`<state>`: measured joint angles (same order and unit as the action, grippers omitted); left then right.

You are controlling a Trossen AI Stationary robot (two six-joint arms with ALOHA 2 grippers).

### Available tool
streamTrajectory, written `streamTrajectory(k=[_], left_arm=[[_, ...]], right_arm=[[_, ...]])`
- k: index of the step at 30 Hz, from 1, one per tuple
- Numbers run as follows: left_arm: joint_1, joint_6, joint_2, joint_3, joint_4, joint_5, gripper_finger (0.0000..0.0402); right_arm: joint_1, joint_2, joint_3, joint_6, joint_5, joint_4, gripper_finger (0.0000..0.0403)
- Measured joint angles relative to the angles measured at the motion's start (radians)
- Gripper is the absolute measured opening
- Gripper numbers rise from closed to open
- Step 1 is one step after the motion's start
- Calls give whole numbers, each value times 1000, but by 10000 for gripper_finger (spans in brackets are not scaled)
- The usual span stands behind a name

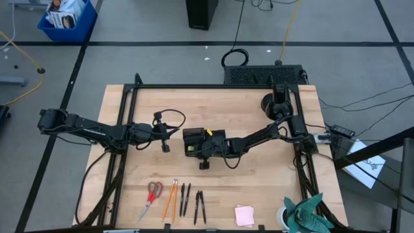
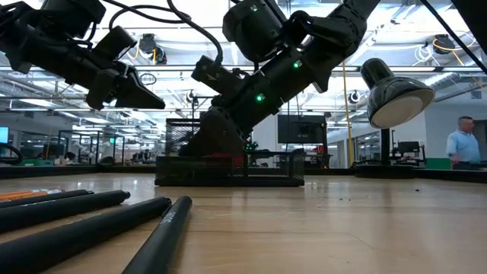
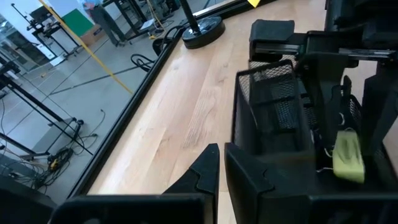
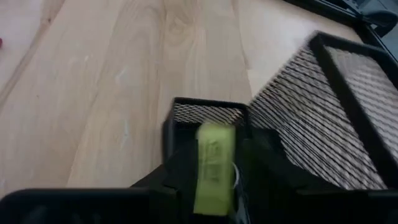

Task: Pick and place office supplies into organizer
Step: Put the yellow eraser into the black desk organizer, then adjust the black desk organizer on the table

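Wooden table (image 1: 259, 175) mid-frame, organizer (image 1: 194, 141) at centre. Right gripper (image 1: 206, 147) over organizer's left end, yellow piece (image 4: 213, 167) between its fingers directly above a small compartment, grip state unclear. Left gripper (image 1: 165, 137) just left of organizer, pinched closed, empty.

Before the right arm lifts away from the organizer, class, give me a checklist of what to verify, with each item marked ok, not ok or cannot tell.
1. Right gripper is over the organizer: ok.
2. Yellow piece sits between the right gripper's fingers above a small mesh compartment: ok.
3. Yellow piece fully released and resting in the compartment: cannot tell.
4. Left gripper is shut, empty, beside the organizer and clear of the right arm: ok.
5. Scissors, pencils, pens and sticky-note pad already in the organizer: not ok, they lie at the table's near edge.
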<state>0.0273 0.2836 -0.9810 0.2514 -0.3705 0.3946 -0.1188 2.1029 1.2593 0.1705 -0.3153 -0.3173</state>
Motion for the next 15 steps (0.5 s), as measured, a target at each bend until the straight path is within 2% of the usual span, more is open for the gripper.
streamTrajectory(k=[6,15], left_arm=[[0,0,0,0,0,0,33],[0,4,0,0,0,0,33]], right_arm=[[0,0,0,0,-3,-8,153],[-28,-33,4,123,-67,-20,146]])
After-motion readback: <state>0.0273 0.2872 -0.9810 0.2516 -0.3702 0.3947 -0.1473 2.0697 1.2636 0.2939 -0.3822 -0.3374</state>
